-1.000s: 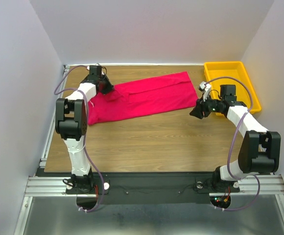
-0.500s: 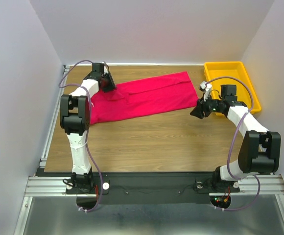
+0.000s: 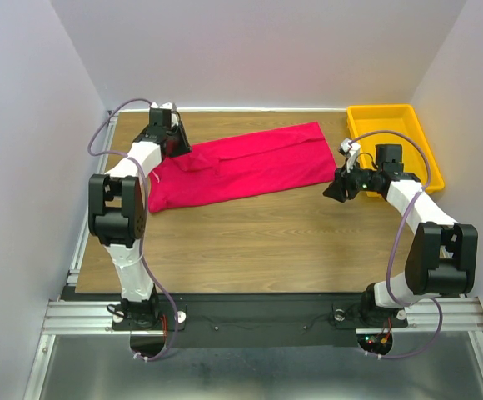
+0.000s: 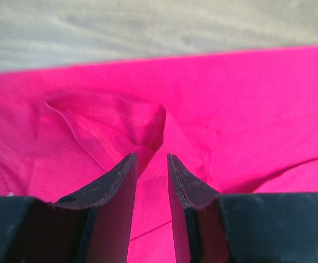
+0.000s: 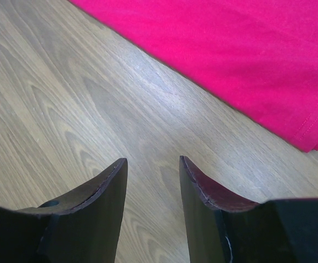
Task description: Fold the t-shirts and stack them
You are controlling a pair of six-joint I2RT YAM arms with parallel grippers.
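Evidently mid-fold: the crimson-pink cloth t-shirt lies along the wooden surface. Left pincer, narrow and empty, hovers over its sleeve; right pincer, wider, empty, beside the hem. Next: lower left pincer to the cloth's left end.

Wood-grain table top, light brown, grain running left to right. Plain white back wall meets far edge of table. Pale left wall and right wall close in on both side edges, faint lilac tint. Aluminium rail along left edge. Black strip along near edge, slotted aluminium beam just below it. Grey metal sheet beneath beam. Light even, diffuse; shadows soft.
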